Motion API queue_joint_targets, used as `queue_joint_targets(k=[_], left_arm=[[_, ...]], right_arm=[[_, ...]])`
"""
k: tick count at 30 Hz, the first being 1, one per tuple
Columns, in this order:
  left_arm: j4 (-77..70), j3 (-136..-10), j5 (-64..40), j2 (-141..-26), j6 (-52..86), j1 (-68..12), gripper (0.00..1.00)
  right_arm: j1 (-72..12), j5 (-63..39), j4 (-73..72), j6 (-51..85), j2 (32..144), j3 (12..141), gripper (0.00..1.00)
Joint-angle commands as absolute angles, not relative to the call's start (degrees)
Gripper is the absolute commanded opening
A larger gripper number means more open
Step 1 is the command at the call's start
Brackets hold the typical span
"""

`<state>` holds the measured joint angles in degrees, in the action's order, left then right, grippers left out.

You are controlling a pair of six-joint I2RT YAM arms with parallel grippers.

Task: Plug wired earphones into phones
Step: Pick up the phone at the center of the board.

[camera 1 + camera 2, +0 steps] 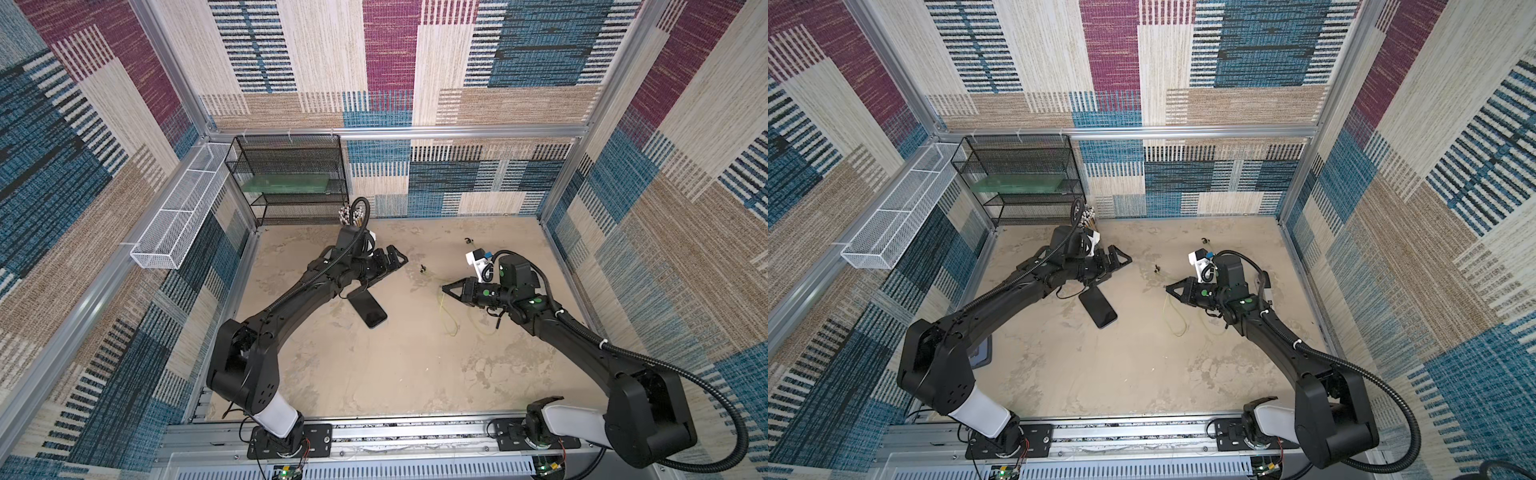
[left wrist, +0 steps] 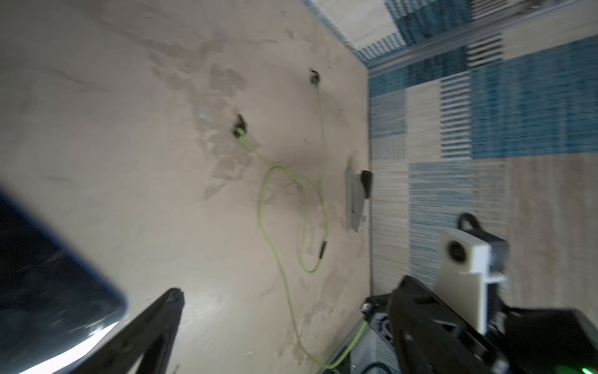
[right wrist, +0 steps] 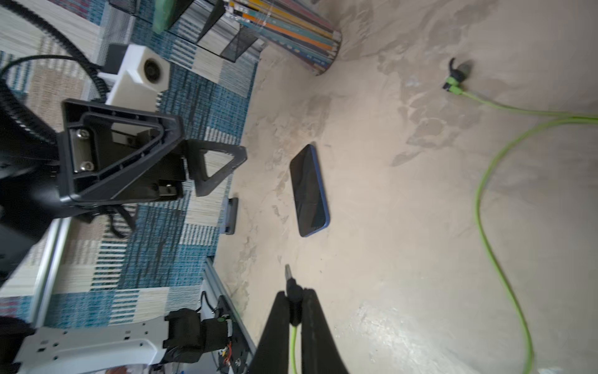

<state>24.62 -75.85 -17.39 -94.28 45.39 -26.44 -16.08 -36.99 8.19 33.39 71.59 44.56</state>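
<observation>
Right pincer (image 3: pixel 295 293): closed on the black plug (image 3: pixel 290 282) of the wired earphones (image 2: pixel 278 226). The plug's metal tip sticks out past the fingertips and points toward the phone (image 3: pixel 309 191), with open counter (image 1: pixel 374 365) between them.
Cable: pale yellow-green, running out from behind the held plug and lying in loose loops on the counter, beside and below the right pincer in both top views. A small black inline bar (image 2: pixel 322 251) sits on one loop.
Phone: black slab, flat on the counter with its glossy screen up, left of centre. In both top views its far end is hidden under the left arm. Nothing is plugged into it.
Left pincer (image 1: pixel 392 258): jaws spread wide and empty, raised off the counter just beyond the phone and clear of it.
Earbuds: two, both black and on the counter. One (image 1: pixel 423 269) lies between the two pincers, the other (image 1: pixel 468 240) farther back.
Back corner: black mesh shelf (image 1: pixel 291 178) against the wall, with a cup of pencils (image 1: pixel 349 214) just in front of it. A white mesh basket (image 1: pixel 174 220) hangs on the left wall.
</observation>
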Motion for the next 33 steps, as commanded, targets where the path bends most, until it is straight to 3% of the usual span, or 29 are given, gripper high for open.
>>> queue_joint_targets(k=[1, 7, 13, 28, 33], left_arm=[[50.7, -78.7, -1.1, -99.9, 42.1, -26.5, 1.00], [54.5, -83.2, 2.0, -107.0, 51.0, -26.5, 0.93], [57.6, -88.8, 1.5, -115.4, 56.1, -26.3, 0.94], [47.5, -86.8, -0.4, -118.9, 61.8, -25.8, 0.98], [45.8, -84.9, -2.6, -119.5, 63.0, -25.0, 0.86]], right_arm=[[-16.6, -26.0, 16.8, 30.4, 70.8, 44.7, 0.01], [-18.2, -22.3, 17.7, 30.3, 69.1, 43.5, 0.01], [-18.7, -23.1, 17.0, 29.1, 69.3, 42.4, 0.01], [-19.5, -25.8, 14.8, 29.4, 71.1, 42.1, 0.01], [-20.3, -26.0, 14.4, 30.1, 71.2, 42.3, 0.01]])
